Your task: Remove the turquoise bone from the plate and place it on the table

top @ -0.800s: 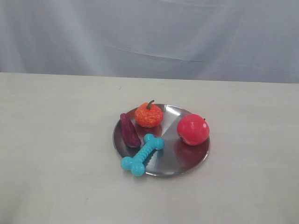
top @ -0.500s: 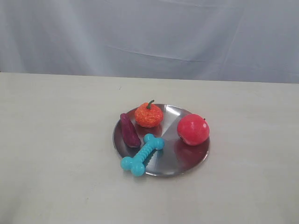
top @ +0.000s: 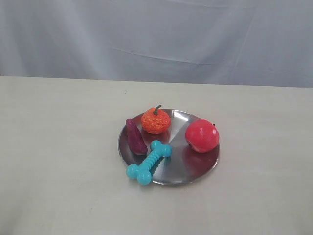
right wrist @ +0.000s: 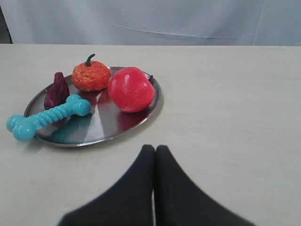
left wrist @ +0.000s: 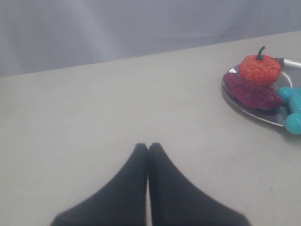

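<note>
A: Where is the turquoise bone (top: 148, 163)?
B: On the plate (top: 191, 170), lying slantwise at its front left edge. One knobbed end juts past the rim over the table (top: 58, 171); the other sits near the plate's middle, just beside the purple vegetable (top: 135, 137).
A: What else is on the plate?
B: An orange pumpkin (top: 156, 121) and a red apple (top: 202, 135).
A: And the grippers?
B: The left gripper (left wrist: 147, 147) is closed, tips touching, over bare table apart from the plate. The right gripper (right wrist: 154, 148) is closed too, well short of the plate, gripping nothing
</note>
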{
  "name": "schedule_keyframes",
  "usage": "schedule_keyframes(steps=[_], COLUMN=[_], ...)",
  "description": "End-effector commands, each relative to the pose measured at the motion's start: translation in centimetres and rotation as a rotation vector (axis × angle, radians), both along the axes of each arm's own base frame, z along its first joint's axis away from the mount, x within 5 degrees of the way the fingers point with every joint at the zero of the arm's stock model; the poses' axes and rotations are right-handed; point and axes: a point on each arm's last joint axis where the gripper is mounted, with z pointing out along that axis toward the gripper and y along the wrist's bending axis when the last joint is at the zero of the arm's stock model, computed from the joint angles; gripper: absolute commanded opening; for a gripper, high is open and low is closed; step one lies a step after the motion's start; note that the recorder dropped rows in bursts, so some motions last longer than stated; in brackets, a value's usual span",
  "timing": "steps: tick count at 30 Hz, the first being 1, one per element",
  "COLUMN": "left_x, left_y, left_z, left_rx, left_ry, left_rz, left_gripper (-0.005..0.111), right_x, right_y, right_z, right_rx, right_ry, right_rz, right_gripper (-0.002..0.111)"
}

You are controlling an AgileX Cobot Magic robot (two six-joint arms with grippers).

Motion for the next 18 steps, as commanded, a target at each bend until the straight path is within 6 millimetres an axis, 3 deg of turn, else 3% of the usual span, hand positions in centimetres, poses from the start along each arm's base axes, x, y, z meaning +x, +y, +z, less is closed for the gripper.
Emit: schedule_keyframes(steps=[1,18], left_x=[0.00,0.00], left_y=[-0.01,-0.01], left_z=[-0.10,-0.10], left_rx=[0.001,0.001], left_ry=[0.001,0.001], left_rz=[-0.002,-0.002], left_gripper=[0.000,0.000], right_x=[-0.05,0.05], right_y=[-0.02,-0.02], right_z=[0.06,0.43], right_rx=[-0.004,-0.015], right_ry=[-0.004,-0.045], right_rz=[-0.004,-0.001], right_gripper=[-0.001,-0.001])
